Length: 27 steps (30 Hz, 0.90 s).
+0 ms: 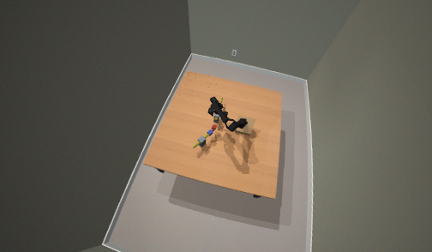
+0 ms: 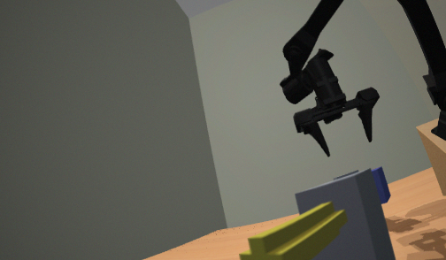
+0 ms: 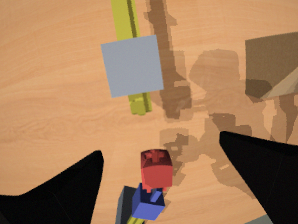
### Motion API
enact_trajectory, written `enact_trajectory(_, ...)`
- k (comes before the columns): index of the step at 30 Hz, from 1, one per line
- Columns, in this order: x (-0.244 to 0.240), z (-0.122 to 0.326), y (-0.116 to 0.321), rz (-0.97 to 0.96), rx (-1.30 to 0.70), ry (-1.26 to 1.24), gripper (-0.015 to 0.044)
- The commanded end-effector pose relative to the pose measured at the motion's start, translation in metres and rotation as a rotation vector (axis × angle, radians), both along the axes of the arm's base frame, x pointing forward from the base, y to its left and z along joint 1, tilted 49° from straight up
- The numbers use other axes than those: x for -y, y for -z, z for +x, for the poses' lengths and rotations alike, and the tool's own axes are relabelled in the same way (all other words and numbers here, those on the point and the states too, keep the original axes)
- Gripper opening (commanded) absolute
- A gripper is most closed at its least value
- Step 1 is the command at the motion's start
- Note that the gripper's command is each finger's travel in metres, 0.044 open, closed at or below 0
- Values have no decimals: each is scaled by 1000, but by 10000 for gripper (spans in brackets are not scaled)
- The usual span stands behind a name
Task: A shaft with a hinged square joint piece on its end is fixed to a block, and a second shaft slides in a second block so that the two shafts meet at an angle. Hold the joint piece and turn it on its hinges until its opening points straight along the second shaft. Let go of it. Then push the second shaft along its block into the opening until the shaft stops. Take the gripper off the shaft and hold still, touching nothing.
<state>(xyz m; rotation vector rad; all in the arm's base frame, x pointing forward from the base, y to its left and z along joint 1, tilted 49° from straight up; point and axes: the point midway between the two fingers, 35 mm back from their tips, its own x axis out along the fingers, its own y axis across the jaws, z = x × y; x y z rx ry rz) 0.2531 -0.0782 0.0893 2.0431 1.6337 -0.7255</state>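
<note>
The red joint piece is hinged to the blue end piece of the fixed yellow shaft, which runs through a grey block. In the wrist view the joint's dark opening faces the second shaft's near end, roughly in line with it, with a gap between. The second shaft passes through its own grey block. My gripper is wide open and empty, above the parts. The red piece is hidden in the exterior view.
The arm stands on a wooden pedestal on the table, to the right of the two blocks in the top view. The arm hangs over part of the second block's area there. Arm shadows fall beside the shafts.
</note>
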Motion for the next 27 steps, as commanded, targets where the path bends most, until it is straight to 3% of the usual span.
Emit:
enact_trajectory(1, -1, 0, 1, 20, -58, 52, 440)
enact_trajectory(27, -60, 13, 53, 23, -57, 51, 440)
